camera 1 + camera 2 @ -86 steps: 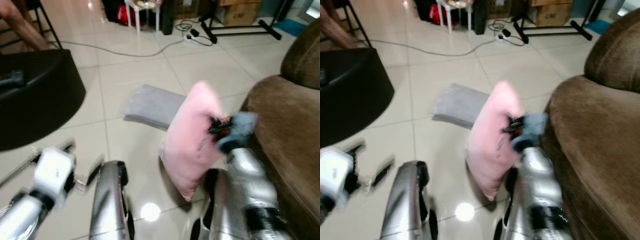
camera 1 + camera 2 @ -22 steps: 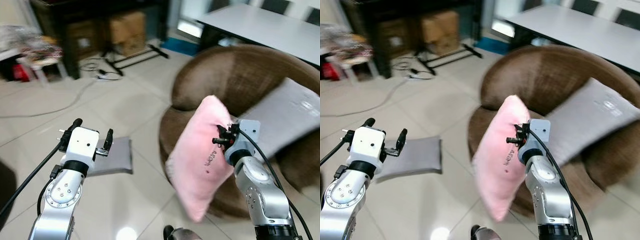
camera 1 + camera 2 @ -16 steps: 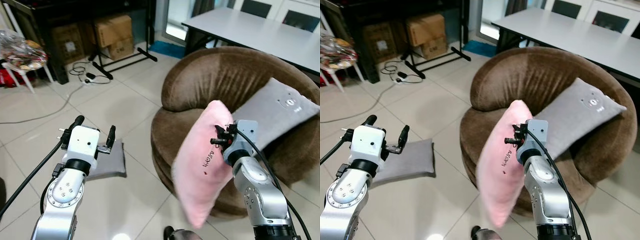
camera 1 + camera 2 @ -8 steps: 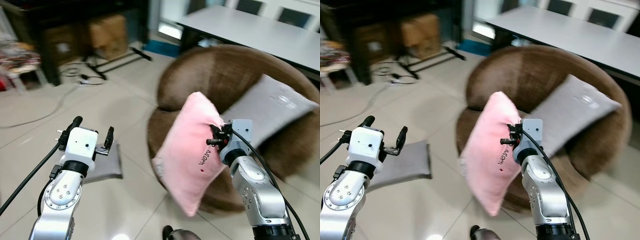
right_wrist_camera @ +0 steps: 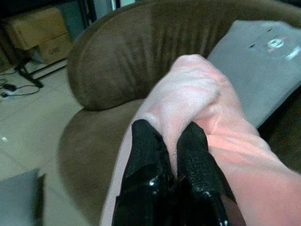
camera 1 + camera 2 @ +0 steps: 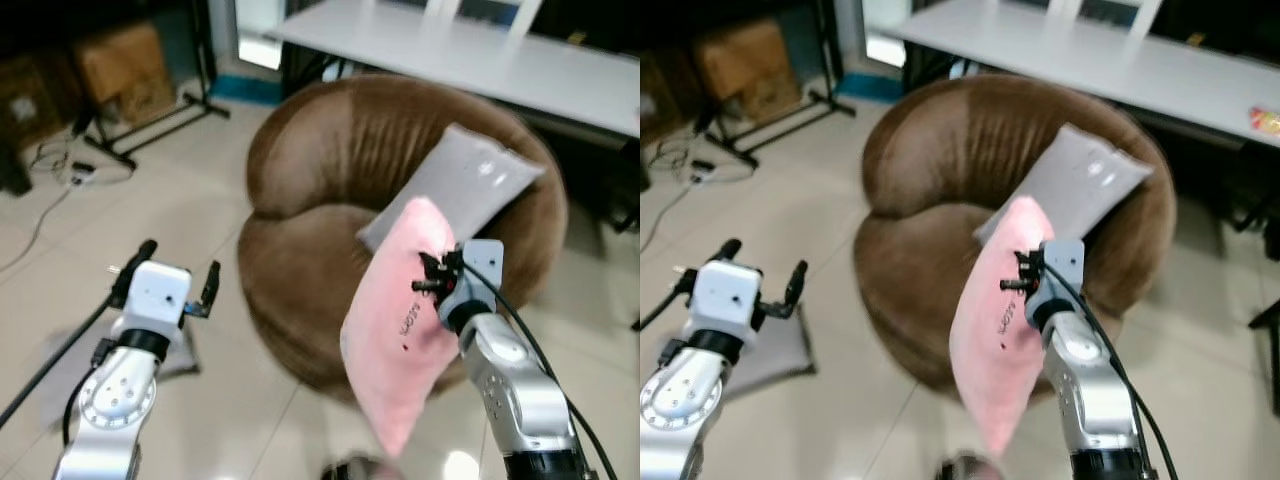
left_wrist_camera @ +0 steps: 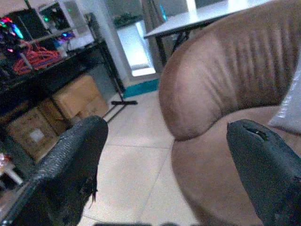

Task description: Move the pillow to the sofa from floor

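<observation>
Now right fingers [image 5: 162, 162] pinch the puffy pink pillow [image 6: 400, 325]; left fingers [image 7: 70, 160] spread apart.

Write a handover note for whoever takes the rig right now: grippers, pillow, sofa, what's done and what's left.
Right gripper: fingers shut on the pink pillow, pinching a fold of fabric near its upper part; the pillow hangs in the air in front of the brown sofa.
Left gripper: open, holding nothing, raised to the left of the sofa.
On the sofa: a grey pillow leans against the backrest. Another grey cushion lies on the floor by the left arm.
Done: pink pillow is off the floor and carried up to the sofa.
Left: reach over the seat, lower the pillow onto it, open the fingers, pull back.
</observation>
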